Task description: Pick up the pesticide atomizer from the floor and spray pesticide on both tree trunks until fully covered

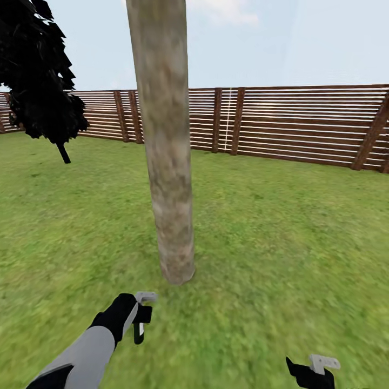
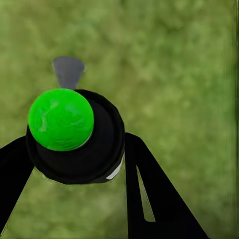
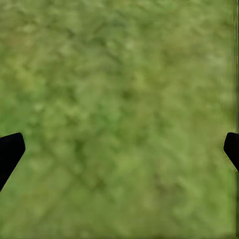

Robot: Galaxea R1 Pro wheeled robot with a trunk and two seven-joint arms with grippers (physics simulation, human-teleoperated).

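our left gripper [image 2: 74, 164] is closed around the atomizer [image 2: 74, 144]. in the left wrist view its black fingers [image 2: 149, 194] press on either side of a round black body topped by a bright green ball [image 2: 60, 119], with a grey nozzle [image 2: 68, 71] poking out past it. in the head view the left gripper [image 1: 141, 319] hangs low over the lawn [image 1: 281, 237], and a dark piece with a white strip, which we take for the atomizer [image 1: 139, 330], shows at its tip under a grey-white finger [image 1: 146, 296].

just ahead of this gripper, and slightly to its right, stands the trunk [image 1: 167, 162], a thick mottled grey-brown column rising out of the grass; its base is near the gripper but not touching it. we cannot make out any white specks on the bark.

our right gripper [image 3: 119, 149] is wide open and holds nothing: only two black fingertips [image 3: 10, 152] sit at the edges of its wrist view, with grass [image 3: 119, 99] between them. in the head view the right gripper [image 1: 313, 371] hangs low, well apart from the left one.

farther off, beyond the trunk, runs a brown slat fence [image 1: 302, 124]. far to the left of the left gripper stands a dark-leaved tree [image 1: 40, 81] on a thin leaning stem.
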